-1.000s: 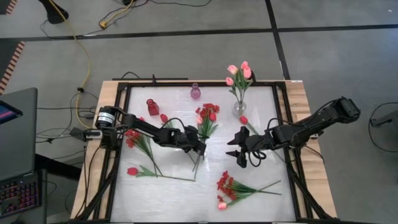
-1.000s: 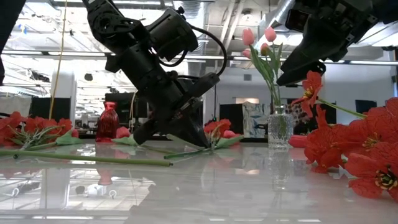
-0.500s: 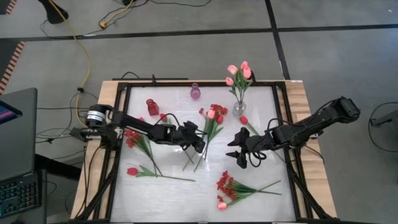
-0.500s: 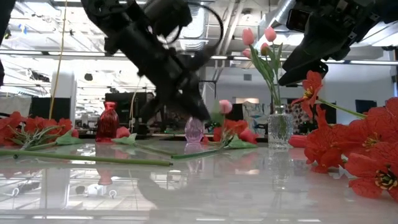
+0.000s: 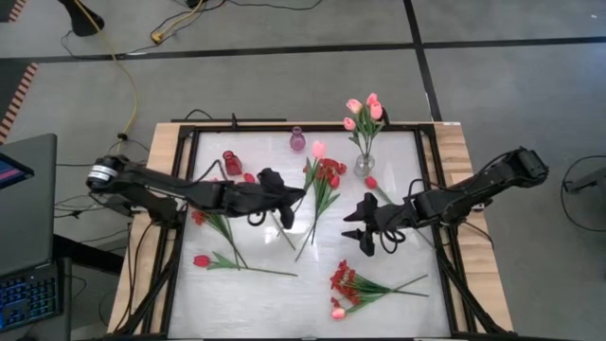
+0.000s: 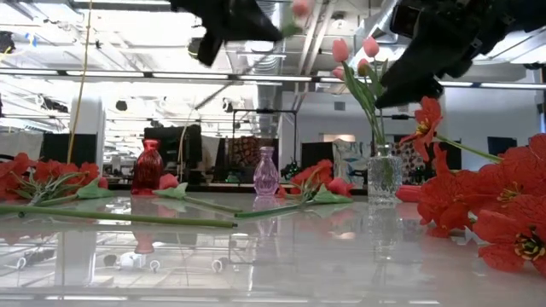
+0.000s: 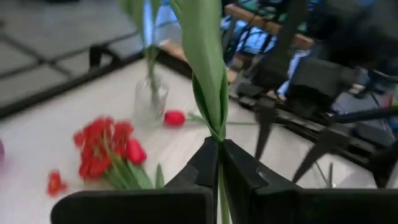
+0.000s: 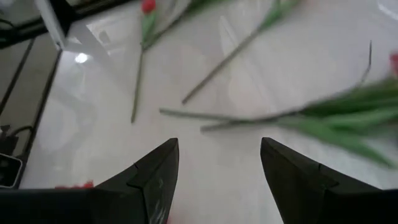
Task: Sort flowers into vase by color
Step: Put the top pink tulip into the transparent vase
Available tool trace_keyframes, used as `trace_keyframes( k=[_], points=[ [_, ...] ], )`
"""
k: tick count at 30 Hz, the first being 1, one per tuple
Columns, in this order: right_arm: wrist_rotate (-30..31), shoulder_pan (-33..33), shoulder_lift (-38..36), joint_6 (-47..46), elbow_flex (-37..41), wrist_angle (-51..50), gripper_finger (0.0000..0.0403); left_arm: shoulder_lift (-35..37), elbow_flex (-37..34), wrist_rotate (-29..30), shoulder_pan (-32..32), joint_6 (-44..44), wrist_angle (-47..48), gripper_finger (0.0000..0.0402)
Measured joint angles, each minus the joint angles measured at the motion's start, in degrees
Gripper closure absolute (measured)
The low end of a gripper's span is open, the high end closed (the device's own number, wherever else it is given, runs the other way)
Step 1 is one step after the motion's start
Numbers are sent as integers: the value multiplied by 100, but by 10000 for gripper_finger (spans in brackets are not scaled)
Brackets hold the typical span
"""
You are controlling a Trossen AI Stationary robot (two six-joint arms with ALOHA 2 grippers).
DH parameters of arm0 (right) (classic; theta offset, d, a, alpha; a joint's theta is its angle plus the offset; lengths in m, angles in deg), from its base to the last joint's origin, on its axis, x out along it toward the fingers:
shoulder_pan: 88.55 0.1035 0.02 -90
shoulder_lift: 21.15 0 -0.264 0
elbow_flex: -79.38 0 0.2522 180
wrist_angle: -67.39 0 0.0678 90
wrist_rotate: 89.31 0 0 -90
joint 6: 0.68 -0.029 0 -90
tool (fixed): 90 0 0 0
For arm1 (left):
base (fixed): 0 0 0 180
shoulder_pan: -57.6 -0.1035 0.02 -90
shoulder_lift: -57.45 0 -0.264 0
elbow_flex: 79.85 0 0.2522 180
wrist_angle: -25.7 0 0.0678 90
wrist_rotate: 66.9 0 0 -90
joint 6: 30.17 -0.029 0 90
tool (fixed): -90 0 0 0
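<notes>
High view: left gripper [image 5: 294, 196] clamps a pink tulip [image 5: 318, 149]; pink buds fill the clear vase [image 5: 365, 164]; right gripper [image 5: 359, 226] gapes, scattered red flowers [image 5: 348, 287] beneath remain.

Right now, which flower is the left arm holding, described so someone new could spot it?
Start at the clear glass vase of pink tulips near the table's far edge, then look toward the small purple vase. Between them, the left gripper is shut on the single pink tulip stem, lifted off the table. Unlike the red bunch lying beside it, it is one pale pink bud raised in the air.
</notes>
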Motion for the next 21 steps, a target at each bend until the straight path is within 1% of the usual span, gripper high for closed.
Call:
trace_keyframes(
  k=[3, 7, 10, 12, 16, 19, 21],
  points=[
    [2, 1, 0, 472, 0, 661, 148, 129, 4, -173, 115, -474, -236, 401],
    [0, 1, 0, 1114, 0, 1729, 148, 51, 4, -910, 213, -879, -816, 401],
    [-8, 1, 0, 1387, 0, 2338, 148, -78, 4, -1363, 275, -1107, -1308, 401],
    [-38, -24, 2, 1403, 0, 2566, 148, -150, 7, -1452, 289, -1212, -1528, 402],
    [-264, -101, 2, 1399, 0, 2840, 148, -177, 7, -1426, 261, -1310, -1785, 401],
    [-269, -190, 9, 1399, 0, 2935, 148, -248, 4, -1486, 230, -1244, -2080, 401],
    [-273, -269, 75, 1401, -2, 3169, 148, -363, 16, -1584, 226, -1236, -2453, 401]
  ],
)
